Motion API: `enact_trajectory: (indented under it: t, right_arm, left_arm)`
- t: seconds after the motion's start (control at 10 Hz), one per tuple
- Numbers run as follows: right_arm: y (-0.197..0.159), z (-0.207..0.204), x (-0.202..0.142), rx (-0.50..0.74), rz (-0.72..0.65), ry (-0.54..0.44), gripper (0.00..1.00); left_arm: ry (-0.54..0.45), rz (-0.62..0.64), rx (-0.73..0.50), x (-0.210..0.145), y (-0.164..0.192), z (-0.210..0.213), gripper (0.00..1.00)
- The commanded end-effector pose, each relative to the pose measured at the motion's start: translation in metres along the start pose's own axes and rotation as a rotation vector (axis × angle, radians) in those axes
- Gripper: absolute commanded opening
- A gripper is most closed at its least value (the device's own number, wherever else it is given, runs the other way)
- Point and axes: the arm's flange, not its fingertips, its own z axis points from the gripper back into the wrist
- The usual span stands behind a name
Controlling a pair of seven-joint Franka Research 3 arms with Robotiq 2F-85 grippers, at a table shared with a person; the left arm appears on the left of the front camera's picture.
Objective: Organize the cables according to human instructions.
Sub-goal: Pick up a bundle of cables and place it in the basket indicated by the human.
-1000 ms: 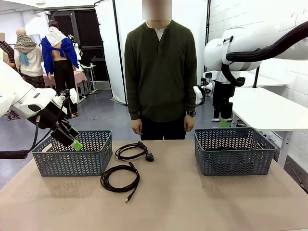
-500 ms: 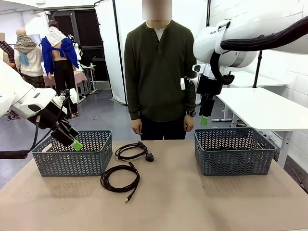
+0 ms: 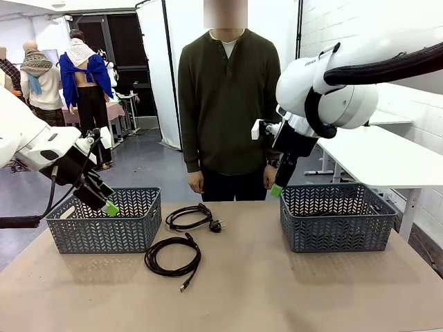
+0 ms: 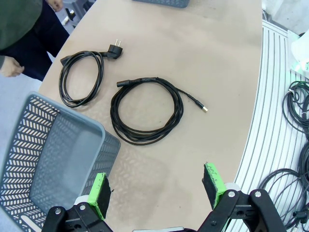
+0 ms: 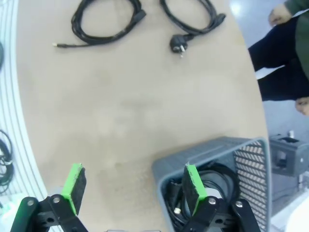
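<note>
The cables (image 3: 148, 260) not yet sorted are two coils lying on the surface (image 3: 277, 290), in the open stretch between the left basket (image 3: 104, 232) and the right basket (image 3: 337, 225); more dark cords already sit inside the right basket. The person (image 3: 230, 104) stands at the far edge with both hands hanging at their sides.

The far coil (image 4: 62, 82) is stretched sideways, its wall plug (image 3: 217, 225) at the end toward the right basket. The near coil (image 4: 115, 112) is rounder, its tail and small plug (image 4: 204, 108) running toward the robot's edge.

The left end effector (image 3: 105, 205) hovers over its basket's near right corner, jaws wide and empty. Both coils lie just beyond that corner, toward the middle of the surface, so this arm is clearly nearer.

The right end effector (image 3: 277, 188), also wide and empty, hangs above its basket's near left corner, well apart from both coils across bare surface.
</note>
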Motion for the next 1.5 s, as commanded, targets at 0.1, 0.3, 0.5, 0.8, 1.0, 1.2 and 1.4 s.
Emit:
enact_trajectory:
  t: [0.1, 0.3, 0.5, 0.8, 1.0, 1.2, 1.4]
  right_arm:
    - [0.03, -0.021, -0.01, 0.028, -0.002, -0.054, 1.0]
    - [0.042, -0.031, -0.015, 0.047, 0.006, -0.067, 1.0]
    - [0.048, -0.036, -0.011, 0.066, 0.035, -0.023, 1.0]
    - [0.041, -0.032, -0.007, 0.06, -0.006, -0.015, 1.0]
    - [0.041, -0.032, -0.007, 0.06, -0.006, -0.015, 1.0]
    - [0.041, -0.032, -0.007, 0.06, -0.006, -0.015, 1.0]
    - [0.041, -0.032, -0.007, 0.06, -0.006, -0.015, 1.0]
  left_arm:
    - [-0.017, -0.012, -0.016, -0.002, 0.004, 0.0, 1.0]
    - [-0.017, -0.012, -0.016, -0.002, 0.004, 0.0, 1.0]
    - [-0.017, -0.012, -0.016, -0.002, 0.004, 0.0, 1.0]
    - [-0.017, -0.012, -0.016, -0.002, 0.004, 0.0, 1.0]
    - [-0.017, -0.012, -0.016, -0.002, 0.004, 0.0, 1.0]
    - [-0.017, -0.012, -0.016, -0.002, 0.004, 0.0, 1.0]
    - [-0.017, -0.012, -0.016, -0.002, 0.004, 0.0, 1.0]
